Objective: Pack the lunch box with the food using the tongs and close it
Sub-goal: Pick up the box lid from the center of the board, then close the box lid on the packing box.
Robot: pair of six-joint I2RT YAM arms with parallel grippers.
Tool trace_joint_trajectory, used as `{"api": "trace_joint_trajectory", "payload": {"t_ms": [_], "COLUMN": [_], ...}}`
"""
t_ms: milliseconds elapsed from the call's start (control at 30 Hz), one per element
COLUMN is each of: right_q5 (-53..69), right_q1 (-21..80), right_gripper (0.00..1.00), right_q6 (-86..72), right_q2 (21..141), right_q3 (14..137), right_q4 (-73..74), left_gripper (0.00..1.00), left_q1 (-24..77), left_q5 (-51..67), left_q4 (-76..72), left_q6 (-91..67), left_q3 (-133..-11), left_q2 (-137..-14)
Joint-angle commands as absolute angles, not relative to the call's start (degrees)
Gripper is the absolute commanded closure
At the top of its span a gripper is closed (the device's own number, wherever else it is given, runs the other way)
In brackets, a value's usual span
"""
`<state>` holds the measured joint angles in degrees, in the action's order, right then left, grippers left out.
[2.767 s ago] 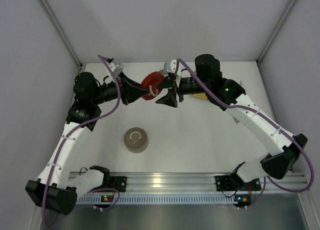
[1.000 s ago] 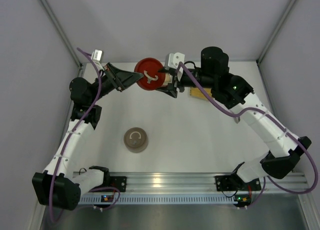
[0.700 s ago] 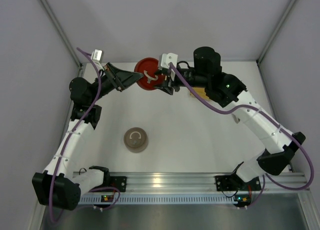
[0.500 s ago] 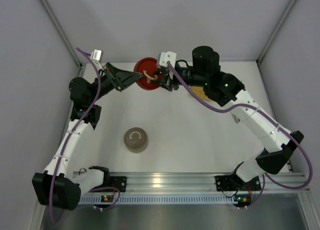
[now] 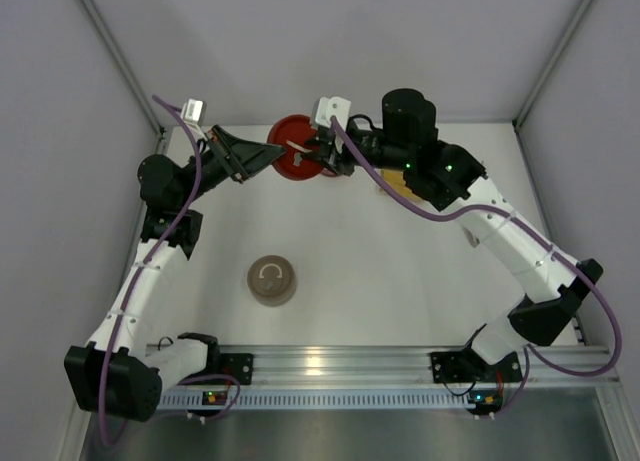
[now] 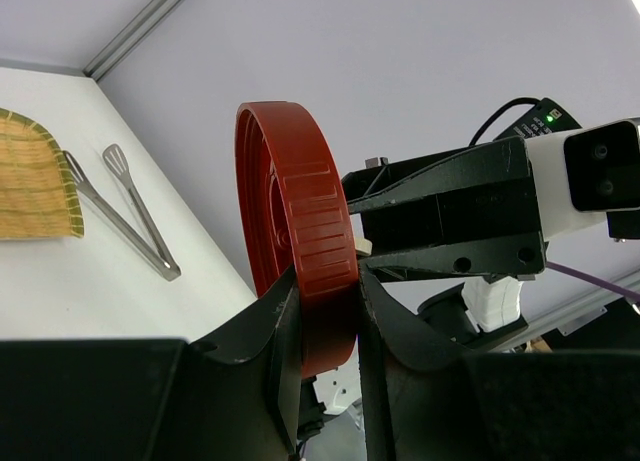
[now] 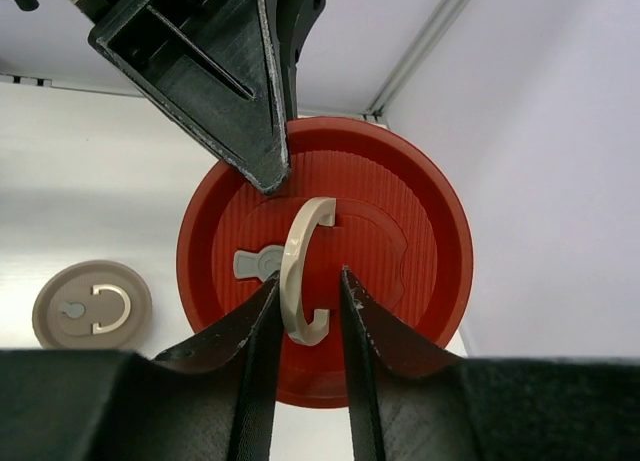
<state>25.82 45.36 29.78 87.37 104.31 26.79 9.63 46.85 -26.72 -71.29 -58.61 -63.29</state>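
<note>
From above, the left gripper (image 5: 268,154) and the right gripper (image 5: 314,153) meet at the red lid (image 5: 291,141) near the back wall. The right one hides part of it. A small beige lid (image 5: 271,280) lies well apart.

In the left wrist view, the left fingers pinch the lid's rim. The tongs (image 6: 125,216) lie just beside the cut-off yellow tray (image 6: 30,181).

In the right wrist view, the right fingers are closing around the lid's beige handle (image 7: 300,271).

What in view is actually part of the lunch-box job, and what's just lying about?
Job:
- red lid, gripped at its rim by the left hand
- its ring handle, between the fingers of the right hand
- tongs, untouched

Lying about:
- tan lid
- yellow woven tray

No food in view.
</note>
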Motion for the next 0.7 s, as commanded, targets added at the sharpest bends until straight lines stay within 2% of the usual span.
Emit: {"api": "trace_joint_trajectory", "payload": {"t_ms": [0,133,367,433,467,500,533,567,667], "right_q5": [24.9,24.3,23.4,22.9,22.8,22.3,21.2,20.5,17.0], "right_q1": [47.0,47.2,47.5,47.5,47.5,47.5,47.4,47.2,45.7], "right_gripper": [0.73,0.78,1.0,1.0,1.0,1.0,1.0,1.0,1.0], "right_q6": [29.5,29.8,28.9,28.6,28.4,28.1,28.1,28.2,27.4], "right_q2": [88.2,88.2,88.2,88.2,88.2,88.2,88.2,88.2,88.4], "right_q3": [106.8,106.7,106.3,106.2,106.1,106.0,105.8,105.6,104.0], "right_q4": [24.4,24.5,24.5,24.4,24.4,24.3,24.2,23.5,22.0], "left_gripper": [1.0,1.0,1.0,0.86,0.72,0.51,0.08,0.02,0.02], "left_q1": [9.8,9.8,9.8,9.8,9.7,9.6,9.4,8.9,5.6], "left_q5": [47.5,47.5,47.7,47.6,47.6,47.5,47.5,47.3,44.5], "left_q4": [-30.2,-30.3,-29.4,-28.4,-28.0,-27.3,-24.2,-21.4,-9.5], "left_q6": [-72.1,-72.1,-70.7,-70.2,-69.4,-69.0,-68.1,-65.2,-57.6], "left_q3": [-59.7,-59.5,-59.1,-58.8,-58.7,-58.7,-59.1,-59.6,-61.8], "left_q2": [-62.4,-62.2,-62.1,-62.1,-62.2,-62.2,-62.2,-62.2,-61.6]}}
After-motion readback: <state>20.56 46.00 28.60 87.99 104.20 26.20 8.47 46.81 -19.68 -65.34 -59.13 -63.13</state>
